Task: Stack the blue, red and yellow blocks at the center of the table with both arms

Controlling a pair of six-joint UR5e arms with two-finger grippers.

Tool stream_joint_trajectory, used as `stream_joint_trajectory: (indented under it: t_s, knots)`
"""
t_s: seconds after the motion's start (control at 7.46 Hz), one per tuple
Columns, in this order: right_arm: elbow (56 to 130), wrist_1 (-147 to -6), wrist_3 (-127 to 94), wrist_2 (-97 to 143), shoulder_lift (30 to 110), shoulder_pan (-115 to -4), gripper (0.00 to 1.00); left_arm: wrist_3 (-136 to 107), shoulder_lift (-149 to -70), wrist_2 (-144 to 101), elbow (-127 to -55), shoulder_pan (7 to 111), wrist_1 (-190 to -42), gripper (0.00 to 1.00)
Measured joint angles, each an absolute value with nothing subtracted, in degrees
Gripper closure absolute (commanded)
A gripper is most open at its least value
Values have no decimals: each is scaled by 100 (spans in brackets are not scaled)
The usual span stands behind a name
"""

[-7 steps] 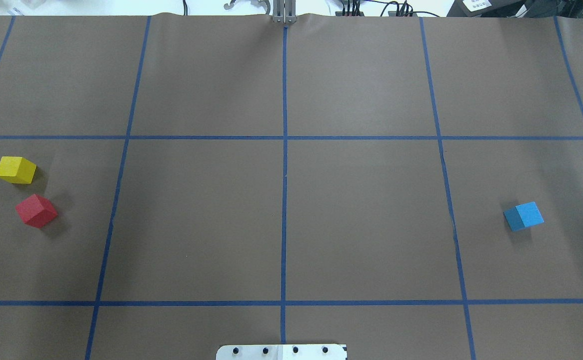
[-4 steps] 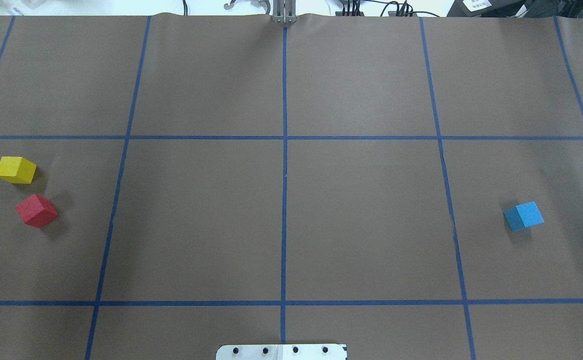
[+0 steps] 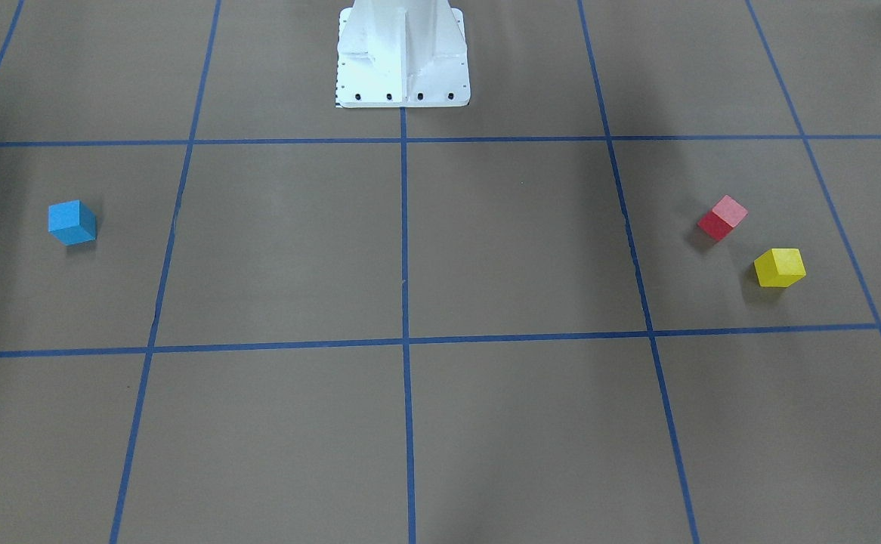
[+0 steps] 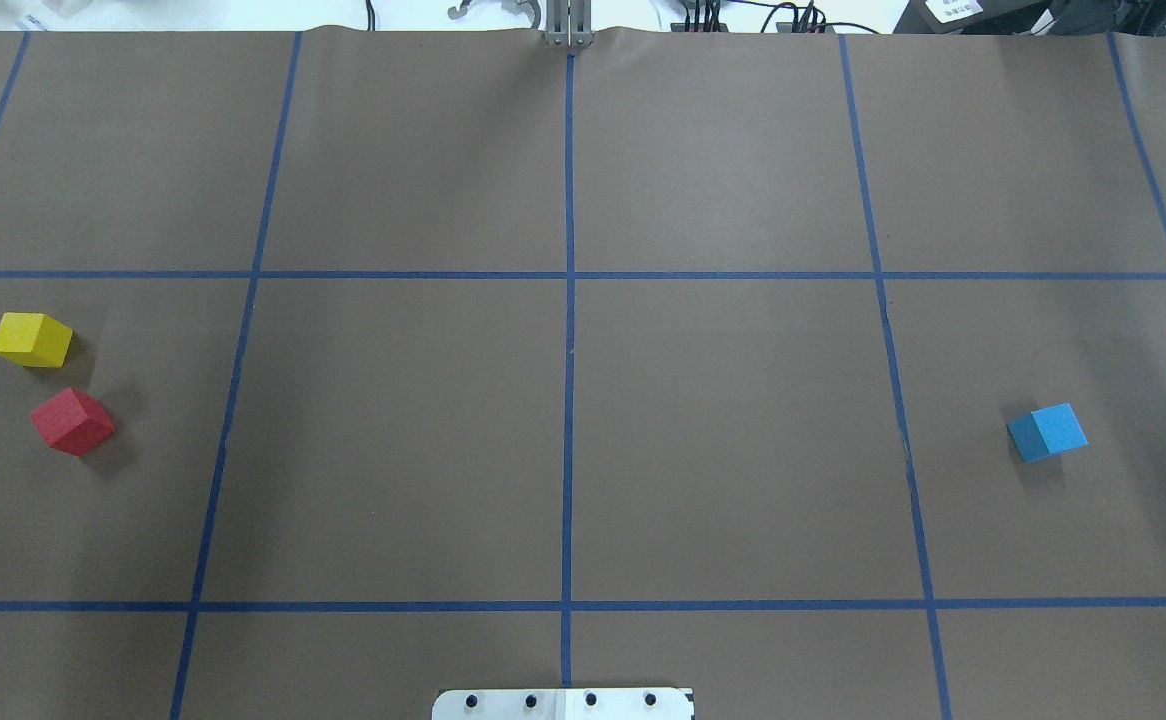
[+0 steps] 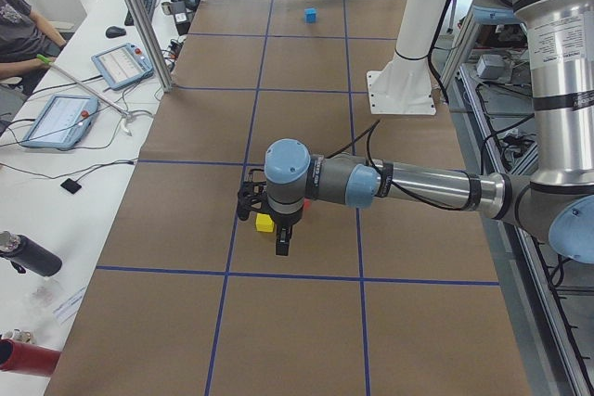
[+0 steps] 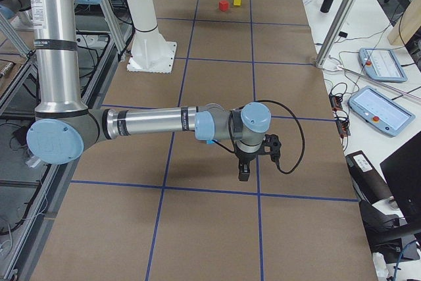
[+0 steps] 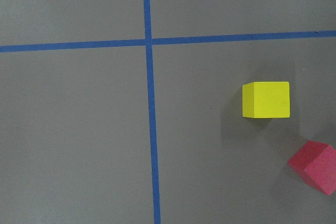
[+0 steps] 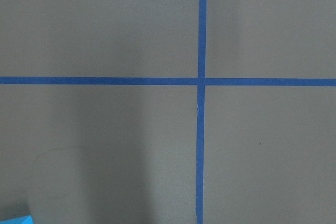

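The blue block (image 4: 1047, 432), red block (image 4: 73, 421) and yellow block (image 4: 32, 339) look light, rigid and matte (probably easy to grip), so each is best pinched on 2 opposite flat faces. Whether the left gripper (image 5: 281, 244) and right gripper (image 6: 243, 172) are open cannot be told.

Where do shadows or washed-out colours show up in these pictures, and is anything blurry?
Overhead exterior: short soft shadows right of the red block and yellow block. Front-facing: the red block's top washes out to pink. Right wrist: broad soft shadow across the table, view's left. Nothing looks blurred.
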State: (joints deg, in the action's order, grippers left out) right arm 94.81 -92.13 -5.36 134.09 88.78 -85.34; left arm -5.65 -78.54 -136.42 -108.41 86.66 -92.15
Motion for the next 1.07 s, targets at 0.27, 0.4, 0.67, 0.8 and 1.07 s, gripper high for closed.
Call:
stream_joint_trajectory:
  t_s: [0.27,0.4,0.67,0.8,1.07]
  knots:
    - [9399,-8759,-525,13606,8986,-8475,0,-576,-7857,-13645,-10878,8666,-9219,0]
    - [9370,-8333,-542,13779,9094,-8306,0,-579,-7857,-13643,-10885,8666,-9220,0]
    - [9530,-7665,-1105,13905,9236,-7717,0,-580,-7856,-13647,-10901,8667,-9220,0]
    - [9759,-7476,-1571,13898,9340,-7351,0,-580,-7852,-13651,-10928,8668,-9220,0]
    - [10302,-7342,-2936,13649,9500,-6436,1,-580,-7849,-13655,-10977,8672,-9220,0]
